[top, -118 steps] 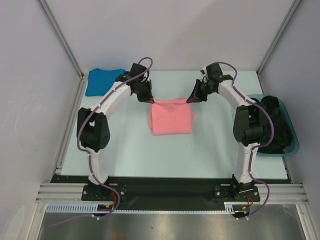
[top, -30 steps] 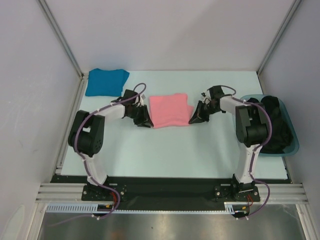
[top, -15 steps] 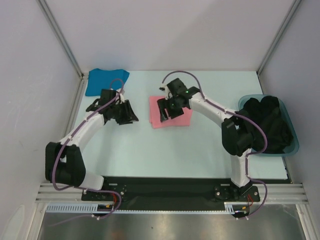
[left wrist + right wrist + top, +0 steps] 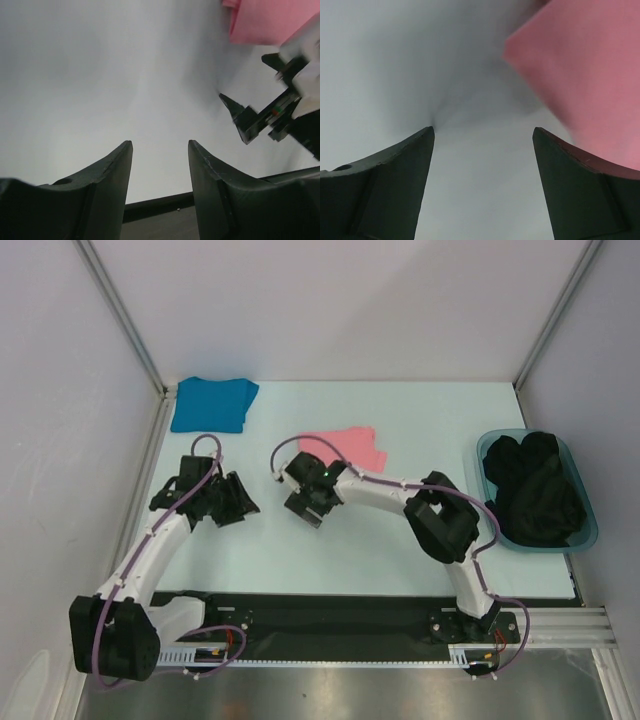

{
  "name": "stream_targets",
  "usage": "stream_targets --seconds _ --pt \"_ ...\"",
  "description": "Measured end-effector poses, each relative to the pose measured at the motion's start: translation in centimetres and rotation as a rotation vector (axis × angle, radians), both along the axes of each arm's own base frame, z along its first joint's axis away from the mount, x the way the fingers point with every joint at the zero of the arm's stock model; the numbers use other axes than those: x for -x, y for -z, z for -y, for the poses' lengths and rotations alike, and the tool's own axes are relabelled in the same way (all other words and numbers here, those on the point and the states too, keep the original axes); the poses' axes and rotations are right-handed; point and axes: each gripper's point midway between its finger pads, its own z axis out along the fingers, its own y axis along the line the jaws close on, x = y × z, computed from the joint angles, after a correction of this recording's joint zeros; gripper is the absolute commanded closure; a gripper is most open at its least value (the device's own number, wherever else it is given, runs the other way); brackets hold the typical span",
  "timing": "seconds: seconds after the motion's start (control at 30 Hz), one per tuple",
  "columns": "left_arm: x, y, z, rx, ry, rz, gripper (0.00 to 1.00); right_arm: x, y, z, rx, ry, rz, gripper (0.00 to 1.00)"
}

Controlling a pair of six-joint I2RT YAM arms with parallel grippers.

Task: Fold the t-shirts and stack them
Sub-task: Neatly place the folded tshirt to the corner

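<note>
A folded salmon pink t-shirt point(image 4: 352, 446) lies mid-table, its near left corner hidden under my right arm. A folded teal-blue t-shirt point(image 4: 212, 404) lies apart at the far left corner. My right gripper point(image 4: 305, 512) hovers just near-left of the pink shirt, open wide and empty; in the right wrist view the gripper point(image 4: 483, 131) has the pink fabric point(image 4: 585, 75) beyond its right finger. My left gripper point(image 4: 248, 505) is open over bare table, left of the right one; the left wrist view shows this gripper point(image 4: 160, 145) empty, with the pink t-shirt point(image 4: 272, 20) at top right.
A translucent teal tub point(image 4: 588, 536) holding dark clothes point(image 4: 535, 490) sits at the right edge. Metal frame posts and white walls close in the table's left, right and far sides. The right gripper's body point(image 4: 280, 107) shows close by in the left wrist view.
Both grippers let go of the pink shirt and opened. The right arm swept left across the shirt to its near-left side. The left arm drew back toward the near left.
</note>
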Motion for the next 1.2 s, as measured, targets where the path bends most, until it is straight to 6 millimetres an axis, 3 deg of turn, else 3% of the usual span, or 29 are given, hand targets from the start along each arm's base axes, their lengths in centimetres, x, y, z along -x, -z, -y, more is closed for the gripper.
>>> stream_targets --seconds 0.07,0.13,0.47,0.73,0.8,0.87,0.9,0.97,1.2 --pt "0.9 0.9 -0.3 -0.005 -0.021 -0.032 0.45 0.9 1.3 0.0 0.067 -0.081 0.055 0.15" --pt "1.4 1.5 -0.7 0.002 -0.048 -0.053 0.45 0.9 0.6 -0.7 0.084 -0.138 0.127 0.15" --pt "0.3 0.9 -3.6 0.088 -0.287 -0.055 0.41 -2.4 0.0 -0.3 0.203 -0.270 0.403 0.16" --pt "-0.2 1.2 -4.8 0.178 -0.423 -0.043 0.41 -3.4 -0.2 -1.3 0.214 -0.409 0.506 0.18" --pt "0.0 1.4 -4.7 0.197 -0.435 -0.053 0.41 -3.6 -0.1 -1.5 0.209 -0.427 0.513 0.22" --pt "0.1 1.4 -4.5 0.212 -0.437 -0.058 0.33 -3.8 0.0 -1.7 0.205 -0.436 0.519 0.30" --pt "0.0 1.3 -4.4 0.220 -0.440 -0.058 0.30 -3.9 0.0 -1.8 0.203 -0.440 0.516 0.51" --pt "-0.1 1.2 -4.3 0.234 -0.442 -0.056 0.25 -4.2 0.5 -2.0 0.195 -0.442 0.496 0.63" --pt "-0.7 1.1 -3.4 0.294 -0.417 -0.051 0.17 -5.2 1.3 -1.2 0.174 -0.430 0.451 0.68"
